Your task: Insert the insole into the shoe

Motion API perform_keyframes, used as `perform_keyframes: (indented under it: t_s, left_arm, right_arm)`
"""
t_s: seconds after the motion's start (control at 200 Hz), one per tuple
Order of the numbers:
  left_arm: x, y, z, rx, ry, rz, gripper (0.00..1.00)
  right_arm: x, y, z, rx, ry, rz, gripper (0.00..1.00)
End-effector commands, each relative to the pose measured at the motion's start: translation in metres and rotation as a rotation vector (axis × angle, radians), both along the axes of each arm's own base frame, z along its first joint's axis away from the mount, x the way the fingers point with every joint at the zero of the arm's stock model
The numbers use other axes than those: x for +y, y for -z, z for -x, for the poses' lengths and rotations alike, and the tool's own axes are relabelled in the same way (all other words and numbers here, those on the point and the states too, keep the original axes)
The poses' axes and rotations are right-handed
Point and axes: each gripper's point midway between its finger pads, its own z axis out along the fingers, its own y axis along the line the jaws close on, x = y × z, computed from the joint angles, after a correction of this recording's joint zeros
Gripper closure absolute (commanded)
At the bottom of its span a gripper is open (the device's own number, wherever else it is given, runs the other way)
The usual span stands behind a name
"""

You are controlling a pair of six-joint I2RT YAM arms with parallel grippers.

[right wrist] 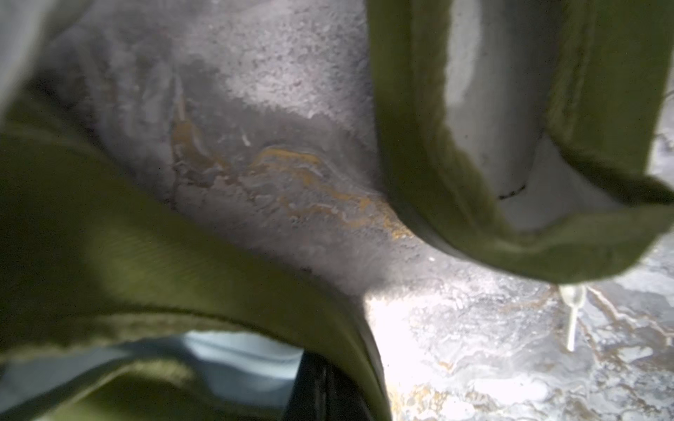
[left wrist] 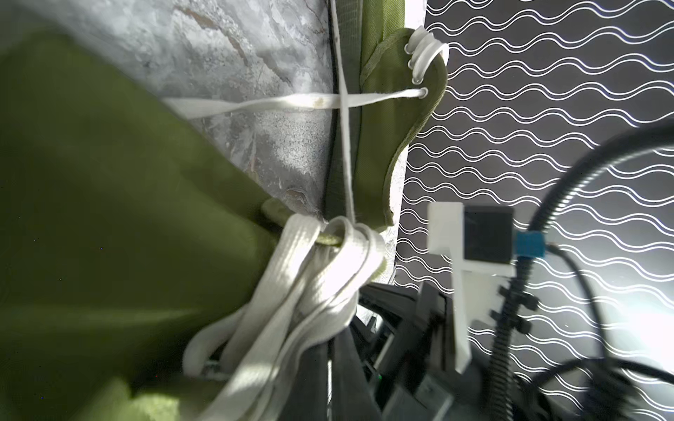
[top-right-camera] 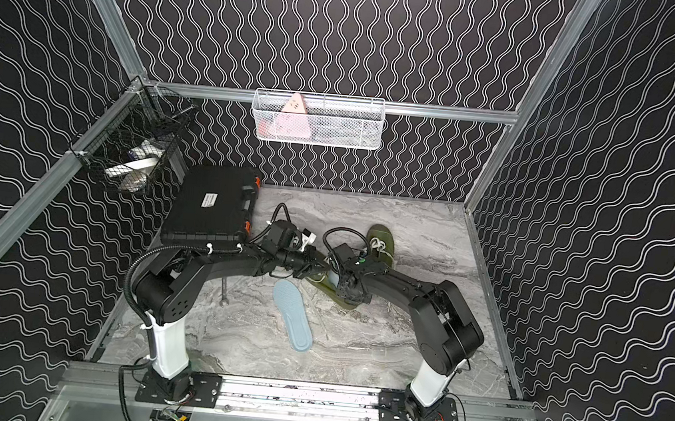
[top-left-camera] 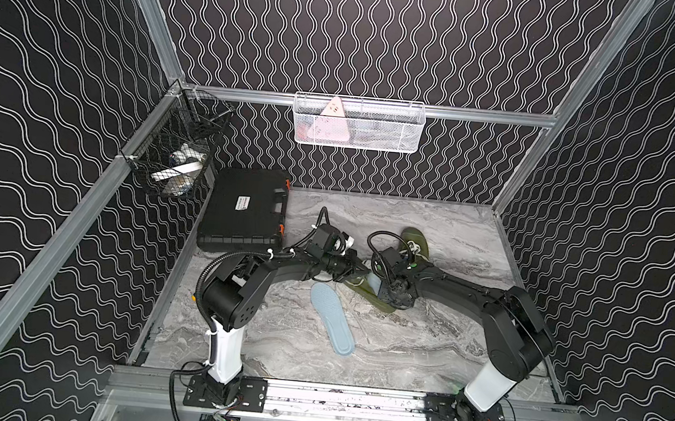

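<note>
Both arms are reaching in toward the middle of the marble table (top-left-camera: 419, 352) and meeting over the near shoe (top-left-camera: 381, 307), an olive green one lying at a slant. The left gripper (top-left-camera: 360, 269) is clenched. From its wrist camera, the bunched white laces (left wrist: 317, 291) run right down into it, with green canvas filling most of the left side of that view. The right gripper (top-left-camera: 383, 288) is clamped tight too, and I think it's pinching the shoe's collar, but that wrist view is very blurry, so don't quote me.

The insole (top-left-camera: 332, 319) is pale blue and lies flat on the table, loose, just beside the near shoe on the side toward the robot bases. Nothing is touching it. A second insole (top-left-camera: 373, 282) of the same pale blue peeks out of the near shoe's opening, between the two grippers. It also shows up in the right wrist view (right wrist: 237, 357), under the green rim.

The far shoe (top-left-camera: 418, 239) sits farther back, laces up, close to the near shoe but apart from the grippers. A black case (top-left-camera: 244, 211) lies flat in the back left corner of the table.
</note>
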Motion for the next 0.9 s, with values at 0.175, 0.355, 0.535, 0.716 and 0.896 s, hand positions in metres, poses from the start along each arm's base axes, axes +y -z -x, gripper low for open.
perform_keyframes:
  t_s: [0.175, 0.355, 0.535, 0.716, 0.896]
  left_arm:
    - [-0.002, -0.008, 0.004, -0.007, 0.022, 0.025, 1.00]
    - [0.000, -0.011, 0.003, -0.015, 0.024, 0.017, 1.00]
    - [0.000, -0.010, 0.001, -0.013, 0.019, 0.020, 1.00]
    - [0.001, -0.008, 0.003, -0.007, 0.018, 0.017, 1.00]
    - [0.002, -0.009, 0.004, -0.012, 0.019, 0.010, 1.00]
  right_arm:
    - [-0.004, -0.009, -0.008, -0.011, -0.015, 0.048, 0.81]
    - [0.001, -0.060, -0.007, -0.089, -0.056, 0.051, 0.55]
    - [0.006, -0.074, -0.001, -0.099, -0.089, 0.049, 0.48]
    - [0.016, -0.070, -0.010, -0.105, -0.109, 0.035, 0.61]
    - [0.008, -0.033, -0.020, -0.055, -0.077, 0.019, 0.83]
